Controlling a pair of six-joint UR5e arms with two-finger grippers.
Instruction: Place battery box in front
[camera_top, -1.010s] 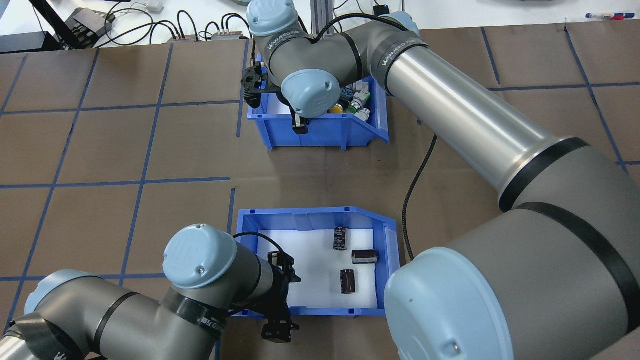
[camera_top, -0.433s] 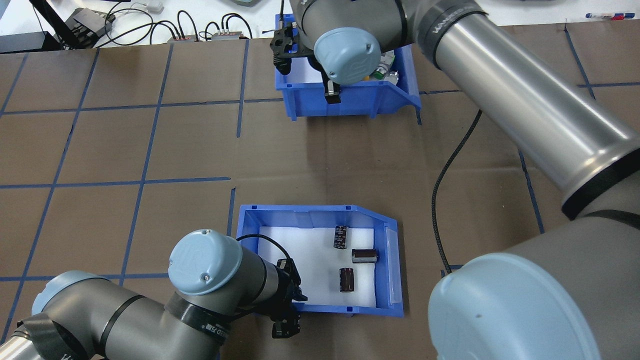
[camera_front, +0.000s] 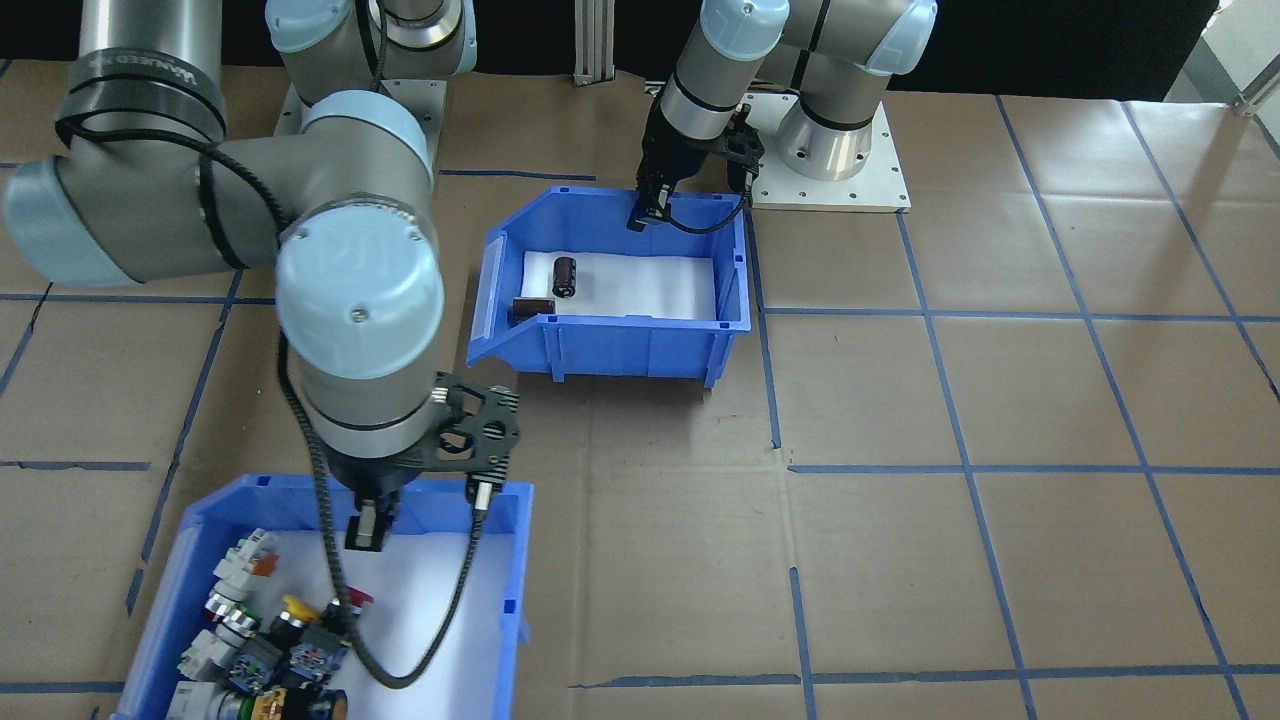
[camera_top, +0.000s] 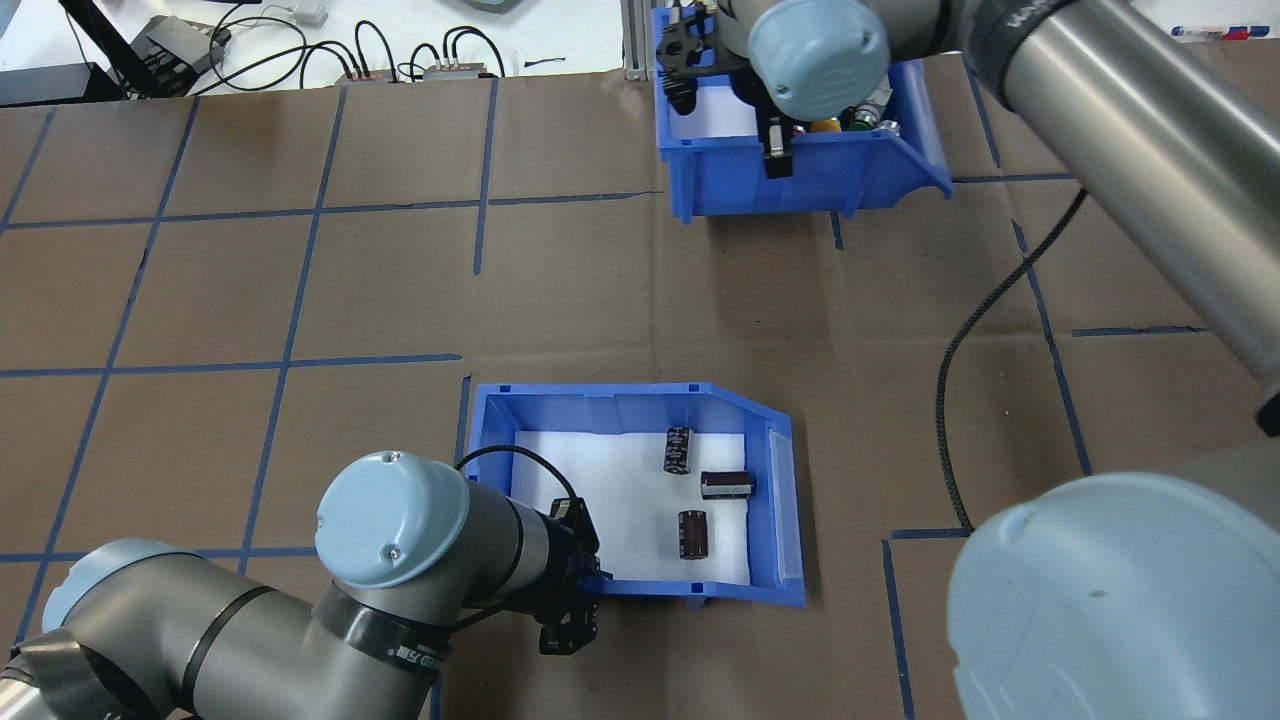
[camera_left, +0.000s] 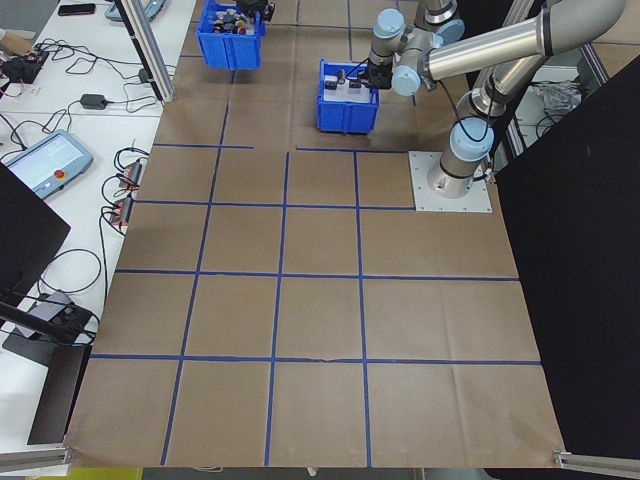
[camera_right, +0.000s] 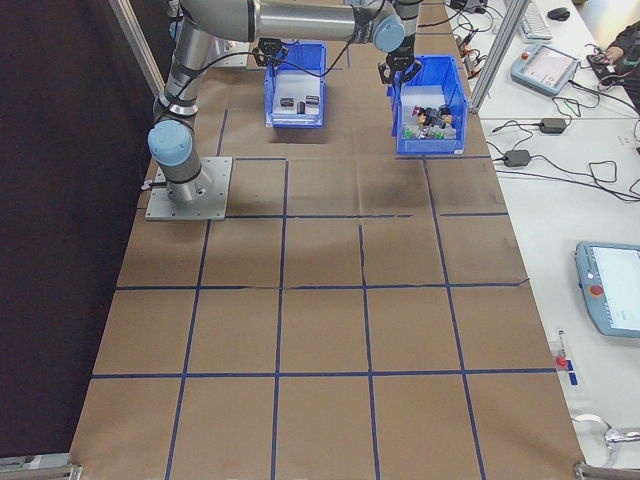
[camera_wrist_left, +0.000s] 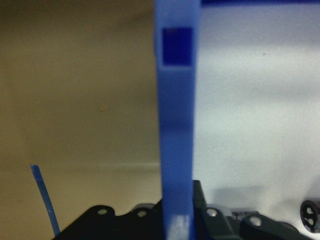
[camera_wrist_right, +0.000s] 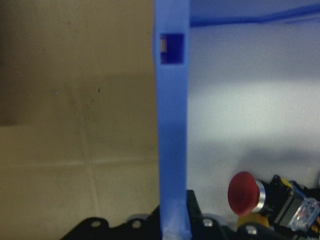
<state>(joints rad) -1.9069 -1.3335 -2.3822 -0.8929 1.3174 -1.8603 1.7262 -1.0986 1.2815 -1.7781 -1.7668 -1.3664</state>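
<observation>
The battery box (camera_top: 620, 402) is a blue open-top bin with a white floor and three dark cylinders (camera_top: 694, 533). It sits near the robot's base and also shows in the front-facing view (camera_front: 620, 335). My left gripper (camera_top: 585, 592) is shut on the box's near wall near its middle. In the left wrist view that wall (camera_wrist_left: 175, 125) runs between the jaws. My right gripper (camera_top: 772, 142) is shut on the near wall of a second blue bin (camera_top: 850, 185) holding coloured push buttons, at the table's far edge. Its wall (camera_wrist_right: 172, 125) and a red button (camera_wrist_right: 245, 195) fill the right wrist view.
A white bench with cables and devices (camera_top: 300, 40) lies beyond the far table edge. The right arm's black cable (camera_top: 955, 400) hangs over the table right of the battery box. Blue tape lines (camera_top: 290, 300) grid the brown surface. The left arm's mounting plate (camera_front: 830, 185) is behind the box.
The right arm has carried the push-button bin farther from the robot and to the right. The battery box, held by the left gripper, has shifted slightly away from the robot.
</observation>
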